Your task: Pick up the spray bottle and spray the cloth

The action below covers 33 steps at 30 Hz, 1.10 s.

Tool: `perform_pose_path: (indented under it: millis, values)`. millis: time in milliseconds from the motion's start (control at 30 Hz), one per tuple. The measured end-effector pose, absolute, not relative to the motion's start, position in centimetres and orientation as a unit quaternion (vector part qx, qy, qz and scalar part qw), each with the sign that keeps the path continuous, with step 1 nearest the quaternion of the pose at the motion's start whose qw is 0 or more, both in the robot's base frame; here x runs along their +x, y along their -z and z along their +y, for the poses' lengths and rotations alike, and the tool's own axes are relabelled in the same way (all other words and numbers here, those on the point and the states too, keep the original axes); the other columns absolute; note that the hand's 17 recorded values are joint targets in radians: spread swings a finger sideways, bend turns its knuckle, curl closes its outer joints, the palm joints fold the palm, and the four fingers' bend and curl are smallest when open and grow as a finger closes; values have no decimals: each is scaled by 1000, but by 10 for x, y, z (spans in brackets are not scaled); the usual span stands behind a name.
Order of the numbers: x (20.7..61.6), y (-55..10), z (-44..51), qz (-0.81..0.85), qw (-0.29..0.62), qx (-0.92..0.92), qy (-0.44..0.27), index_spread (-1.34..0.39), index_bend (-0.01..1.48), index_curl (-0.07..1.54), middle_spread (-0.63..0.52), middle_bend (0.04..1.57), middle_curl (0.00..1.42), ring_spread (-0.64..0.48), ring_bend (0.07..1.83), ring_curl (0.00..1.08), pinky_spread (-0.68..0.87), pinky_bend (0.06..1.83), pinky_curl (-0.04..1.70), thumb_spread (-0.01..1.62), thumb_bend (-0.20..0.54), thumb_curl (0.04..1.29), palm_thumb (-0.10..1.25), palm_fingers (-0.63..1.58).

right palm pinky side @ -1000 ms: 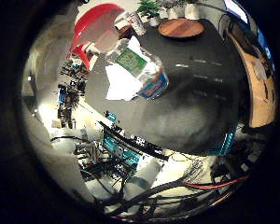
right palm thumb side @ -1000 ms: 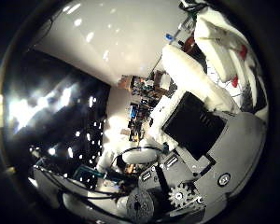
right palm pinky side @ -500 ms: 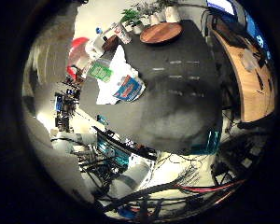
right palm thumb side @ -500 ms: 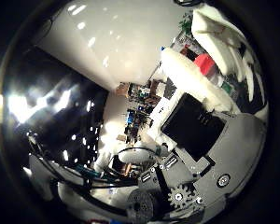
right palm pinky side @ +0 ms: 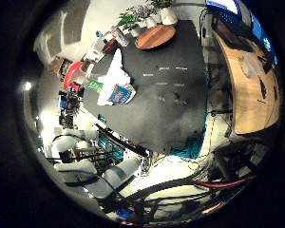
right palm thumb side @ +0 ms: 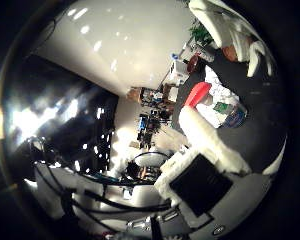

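Observation:
In the little finger side palm view a crumpled white cloth lies near one edge of a black table, far below the palm. In the thumb side palm view a clear bottle with a green label, probably the spray bottle, stands right at the cloth. My hand is high above the table, away from both. Its white fingers are spread and fairly straight, with nothing between them.
A red object stands at the table's edge beside the cloth. A round wooden board and potted plants are at the far end. A wooden desk runs along one side. Equipment racks stand off the table.
The table and cloth look smaller and farther, so the palm has moved up and away from them. In the thumb side view the fingers have spread, uncovering the cloth and the table.

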State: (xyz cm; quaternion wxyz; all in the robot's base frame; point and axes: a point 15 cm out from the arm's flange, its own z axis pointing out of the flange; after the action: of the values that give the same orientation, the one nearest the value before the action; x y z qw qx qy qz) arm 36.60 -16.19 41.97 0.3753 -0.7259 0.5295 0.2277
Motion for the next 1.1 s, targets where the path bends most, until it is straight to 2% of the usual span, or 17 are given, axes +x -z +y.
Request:
perform_pose_path:
  millis: [133, 300, 700, 933, 1100]
  values:
    - [381, -421, -151, 505, 366, -744, -239, -365, 243, 599, -38, 449, 543, 23, 579, 340, 269, 360, 688, 1091, -27, 456, 692, 132]
    - [391, -411, -137, 486, 364, -751, -258, -349, 178, 479, 4, 322, 439, 53, 424, 268, 344, 279, 559, 1074, -27, 404, 668, 154]
    - [418, -382, -105, 455, 355, -764, -289, -353, 160, 337, 36, 173, 340, 66, 271, 234, 328, 276, 429, 1038, -31, 337, 627, 121]
    - [428, -352, -91, 437, 293, -801, -284, -372, 161, 299, 36, 178, 301, 75, 259, 245, 304, 327, 396, 987, -32, 305, 551, 16]
    - [438, -342, -83, 431, 291, -806, -283, -373, 166, 290, 34, 181, 291, 76, 249, 253, 301, 345, 373, 970, -28, 298, 538, -1]
